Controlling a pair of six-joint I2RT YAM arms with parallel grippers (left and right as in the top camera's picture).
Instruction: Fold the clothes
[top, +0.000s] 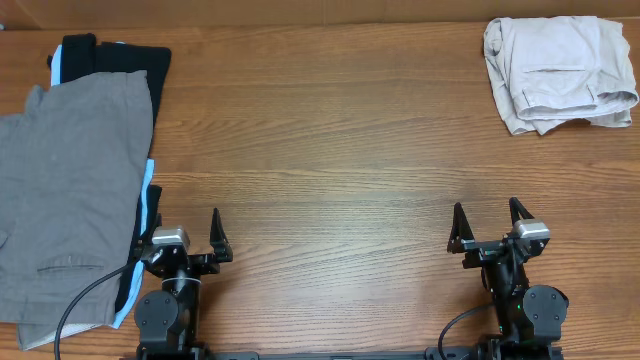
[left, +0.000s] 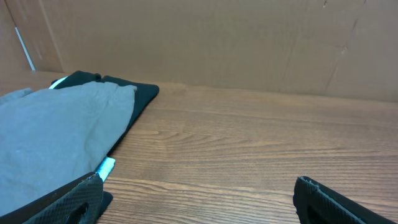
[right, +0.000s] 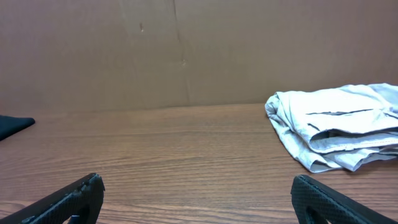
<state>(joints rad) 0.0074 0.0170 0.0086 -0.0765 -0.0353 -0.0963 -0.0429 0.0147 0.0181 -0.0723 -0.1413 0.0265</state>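
On the table, grey shorts lie unfolded. Left gripper beside them and right gripper well apart stand spread, empty, seemingly ready to begin.

The left gripper and right gripper are pictured from overhead as mostly black units, each fitted with two tapering, pointed fingers. A small silver-grey block is mounted behind each pair, above rounded black joint housings, and a black cable is looped from each base. Seen from the wrist cameras, the finger surfaces are finely textured and matte.
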